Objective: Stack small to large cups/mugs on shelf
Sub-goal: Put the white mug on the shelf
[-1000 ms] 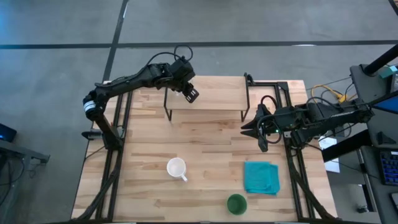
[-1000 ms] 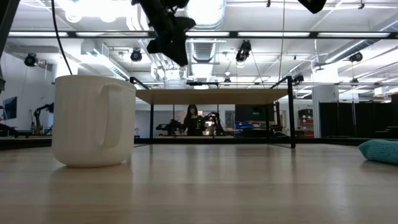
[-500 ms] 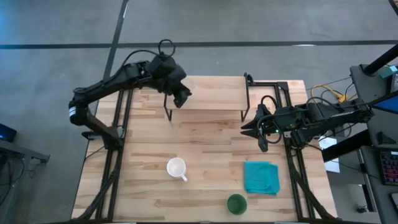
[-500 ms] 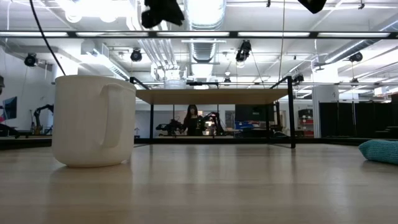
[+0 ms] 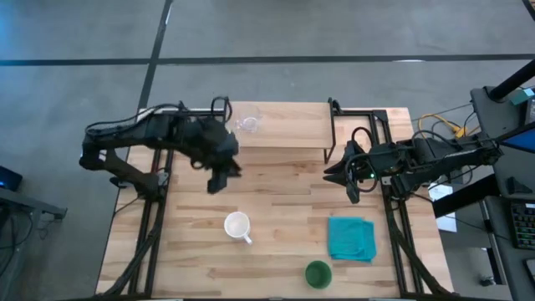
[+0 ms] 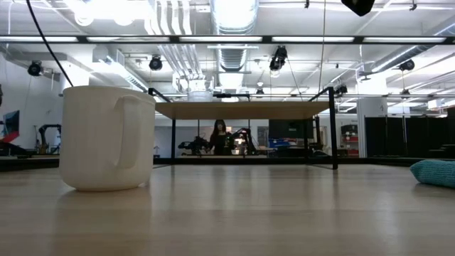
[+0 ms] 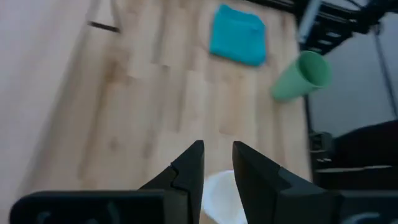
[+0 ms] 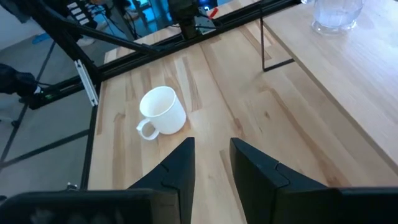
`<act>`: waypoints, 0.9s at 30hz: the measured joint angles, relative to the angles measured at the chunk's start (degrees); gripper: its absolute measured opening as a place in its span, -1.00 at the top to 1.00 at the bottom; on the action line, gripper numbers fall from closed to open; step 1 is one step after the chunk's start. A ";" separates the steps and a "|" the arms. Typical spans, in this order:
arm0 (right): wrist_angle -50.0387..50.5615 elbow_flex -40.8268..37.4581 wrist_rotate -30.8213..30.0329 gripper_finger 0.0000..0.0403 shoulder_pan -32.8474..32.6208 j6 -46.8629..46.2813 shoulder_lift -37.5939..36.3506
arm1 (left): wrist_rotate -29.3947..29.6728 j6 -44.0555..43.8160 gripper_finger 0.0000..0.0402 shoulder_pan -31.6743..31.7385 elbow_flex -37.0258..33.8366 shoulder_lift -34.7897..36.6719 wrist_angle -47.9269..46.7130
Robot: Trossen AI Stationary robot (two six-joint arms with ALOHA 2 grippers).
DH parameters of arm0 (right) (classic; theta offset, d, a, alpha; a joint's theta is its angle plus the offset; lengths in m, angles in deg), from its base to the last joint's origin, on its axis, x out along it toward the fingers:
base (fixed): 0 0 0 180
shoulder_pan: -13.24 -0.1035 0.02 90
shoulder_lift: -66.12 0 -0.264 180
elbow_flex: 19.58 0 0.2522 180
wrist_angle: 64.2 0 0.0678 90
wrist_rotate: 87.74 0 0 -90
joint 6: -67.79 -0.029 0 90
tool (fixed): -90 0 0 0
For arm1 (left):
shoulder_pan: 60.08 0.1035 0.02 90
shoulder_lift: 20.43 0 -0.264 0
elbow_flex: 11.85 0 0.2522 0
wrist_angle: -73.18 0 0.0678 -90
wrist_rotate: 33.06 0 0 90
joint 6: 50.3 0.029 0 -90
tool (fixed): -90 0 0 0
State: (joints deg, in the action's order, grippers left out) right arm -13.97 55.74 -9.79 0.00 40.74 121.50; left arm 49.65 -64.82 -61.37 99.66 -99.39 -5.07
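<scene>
The small clear glass cup (image 5: 247,124) (image 8: 336,15) stands on its base at the left end of the shelf (image 5: 284,125) (image 6: 242,110). The white handled mug (image 5: 237,226) (image 6: 106,139) (image 8: 160,112) stands on the table, mouth up. Near the table's near edge stands the green cup (image 5: 318,273) (image 7: 301,78). My left gripper (image 5: 219,174) (image 7: 217,152) hovers open over the table between the shelf and the white mug, touching nothing. My right gripper (image 5: 334,171) (image 8: 211,146) waits open beside the shelf's right legs.
A folded teal cloth (image 5: 351,238) (image 7: 236,35) lies on the table's right side, between the right gripper and the green cup. The shelf's thin black legs (image 8: 264,43) stand along the far half of the table. Bare wood (image 5: 284,192) lies between shelf and mug.
My left gripper has left the glass cup on the shelf's left end. It rose out of the low view and swung toward the table's near edge and left, ending over the table short of the white mug. The glass cup has stayed where it was.
</scene>
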 joint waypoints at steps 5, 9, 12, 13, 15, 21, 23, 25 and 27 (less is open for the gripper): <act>-0.52 0.00 0.00 0.53 0.00 0.05 0.06 | 0.73 -13.62 0.65 -5.17 -1.57 -1.60 -0.08; -2.02 0.00 -0.02 0.53 0.00 1.06 0.26 | 2.40 -25.72 0.65 -7.49 -2.18 -4.95 -0.52; -2.65 0.00 -0.02 0.53 0.00 1.46 0.28 | 3.32 -33.83 0.65 -9.08 -2.60 -7.80 -0.59; -2.62 0.00 -0.02 0.53 0.00 1.50 0.28 | 3.30 -36.10 0.65 -9.54 -2.69 -8.78 -0.68; -2.56 0.00 -0.02 0.53 0.00 1.53 0.31 | 3.32 -40.53 0.65 -10.47 -3.00 -10.83 -0.87; -2.47 0.00 -0.02 0.53 0.00 2.48 0.31 | 3.27 -52.52 0.65 -13.19 -4.21 -17.10 -0.58; -2.47 0.00 -0.02 0.53 0.00 3.85 0.31 | 3.10 -54.36 0.65 -13.81 -4.41 -19.16 -0.59; -2.45 0.00 -0.01 0.53 0.00 4.35 0.31 | 2.86 -55.57 0.65 -14.15 -4.39 -21.24 -0.59; -2.46 0.00 -0.01 0.53 0.00 4.30 0.31 | 1.81 -57.27 0.65 -14.20 -4.24 -22.92 -0.53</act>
State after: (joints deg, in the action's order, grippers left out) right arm -16.44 55.74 -9.80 0.00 45.05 121.80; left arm 51.47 -122.09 -75.57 95.43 -122.31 -5.60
